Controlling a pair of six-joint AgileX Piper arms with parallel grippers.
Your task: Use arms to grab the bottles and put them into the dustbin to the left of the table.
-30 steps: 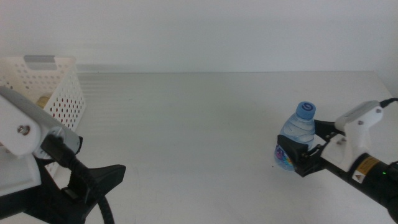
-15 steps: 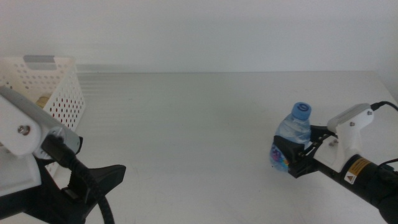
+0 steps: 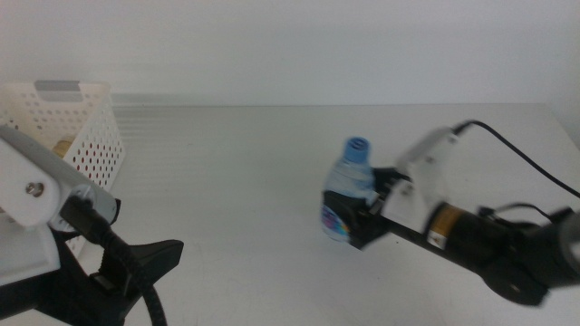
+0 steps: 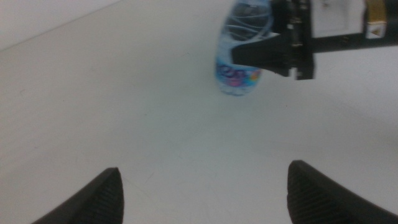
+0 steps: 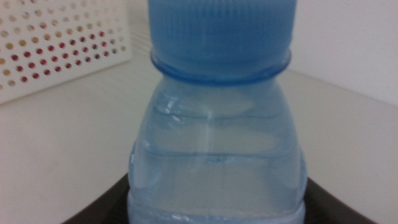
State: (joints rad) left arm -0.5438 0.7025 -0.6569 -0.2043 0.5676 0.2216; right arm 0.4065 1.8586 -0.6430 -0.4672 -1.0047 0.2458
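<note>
Nearest the camera, at the bottom left of the middle view, the left gripper (image 3: pixel 159 258) waits high over the table (image 3: pixel 236 172), jaws spread wide and holding nothing. Farther in, right of centre, the right gripper (image 3: pixel 355 222) is clamped around the lower body of the water bottle (image 3: pixel 348 188) (blue cap up, bottle upright), its arm reaching in from the right. Farthest back, at the left edge, sits the dustbin (image 3: pixel 80 136), well apart from the bottle; something yellowish shows through its holes.
</note>
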